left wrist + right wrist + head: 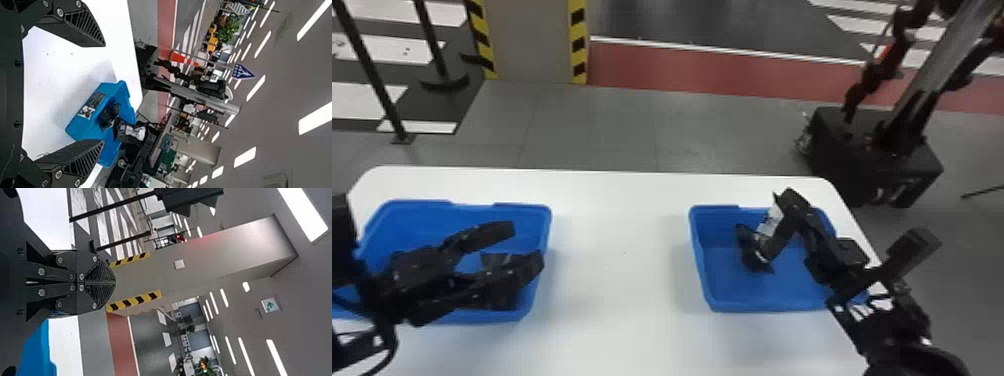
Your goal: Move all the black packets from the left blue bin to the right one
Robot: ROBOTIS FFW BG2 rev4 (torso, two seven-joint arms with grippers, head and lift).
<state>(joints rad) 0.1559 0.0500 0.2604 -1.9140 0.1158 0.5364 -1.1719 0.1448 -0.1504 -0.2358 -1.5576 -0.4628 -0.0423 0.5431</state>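
Left gripper [527, 242] spread over the left blue bin [537, 212], ten o'clock!
Best straddle the black packet [494, 259] squarely, then pinch; right gripper [113, 282], two o'clock, pressed together.

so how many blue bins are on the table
2. The left bin sits at the left of the white table, partly behind the left hand; the right bin sits near the table's right edge, partly covered by the right arm.
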